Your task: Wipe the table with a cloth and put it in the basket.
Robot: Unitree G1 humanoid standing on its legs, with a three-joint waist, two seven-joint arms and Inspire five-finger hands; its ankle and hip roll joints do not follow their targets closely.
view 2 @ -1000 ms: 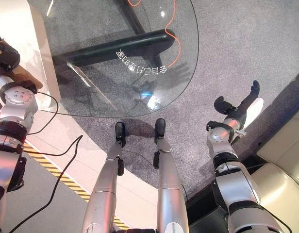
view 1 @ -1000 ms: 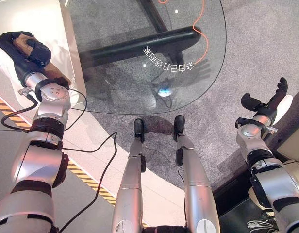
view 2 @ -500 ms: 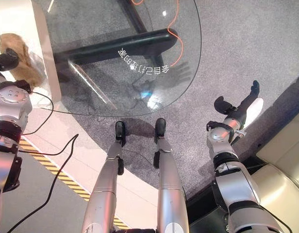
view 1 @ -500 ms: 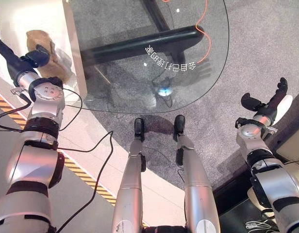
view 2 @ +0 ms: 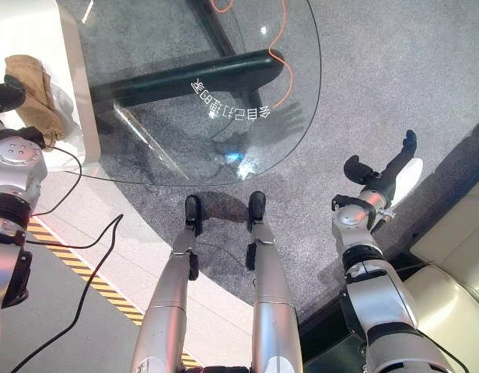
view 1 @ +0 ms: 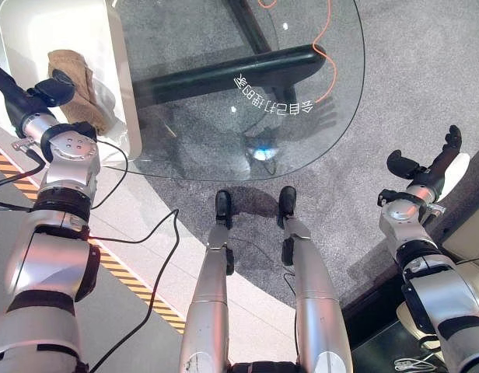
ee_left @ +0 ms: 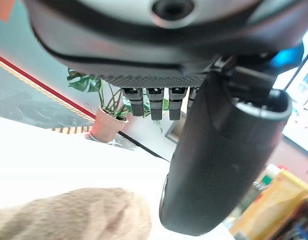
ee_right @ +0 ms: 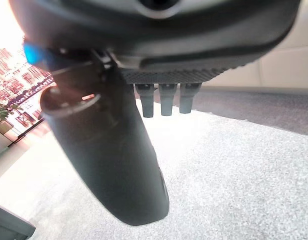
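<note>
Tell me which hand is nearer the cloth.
Left. The left hand is right beside the cloth in the white basket; the right hand hangs far across, over the carpet.

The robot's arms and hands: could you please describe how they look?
Both arms are silver-grey, jointed segments with black bands at the joints. Each ends in a dark robot hand: the left robot hand and the right robot hand, which bears a white cover on one side.

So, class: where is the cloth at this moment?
The brown cloth lies inside the white basket at the robot's far left, on the glass table, just past the left hand.
</note>
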